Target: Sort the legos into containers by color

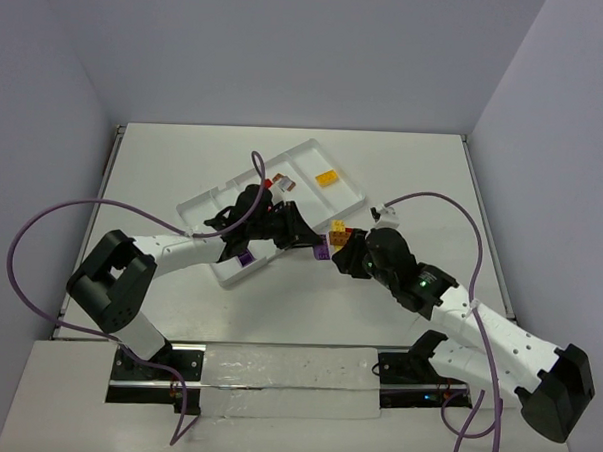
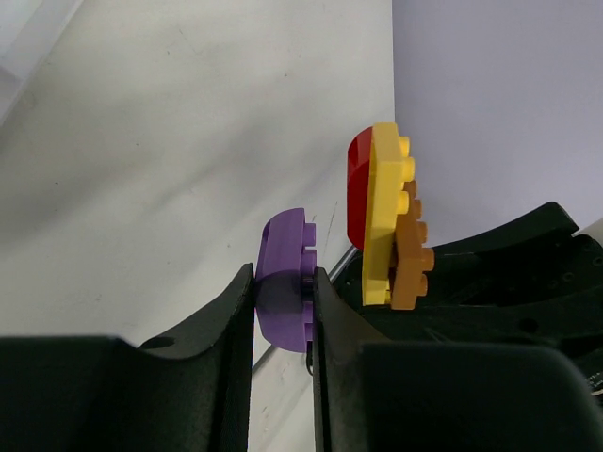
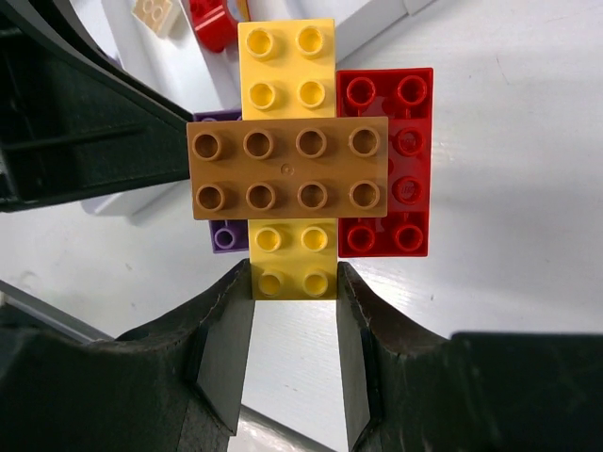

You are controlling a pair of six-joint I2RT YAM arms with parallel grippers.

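Observation:
My left gripper (image 2: 283,292) is shut on a purple lego (image 2: 285,278), held on edge above the table; in the top view it (image 1: 318,247) is just right of the white tray (image 1: 304,161). My right gripper (image 3: 294,282) is shut on the yellow lego (image 3: 292,264) of a joined stack with a brown-orange lego (image 3: 287,168) across it and a red lego (image 3: 412,160) beside it. In the left wrist view the stack (image 2: 382,217) stands a small gap apart from the purple lego. The two grippers meet tip to tip (image 1: 345,250).
The tray holds a yellow lego (image 1: 327,177), red and tan legos (image 1: 278,183) and a purple lego (image 1: 246,256). The tan lego (image 3: 155,11) and red lego (image 3: 215,21) show in the right wrist view. A clear strip (image 1: 285,380) lies along the near edge.

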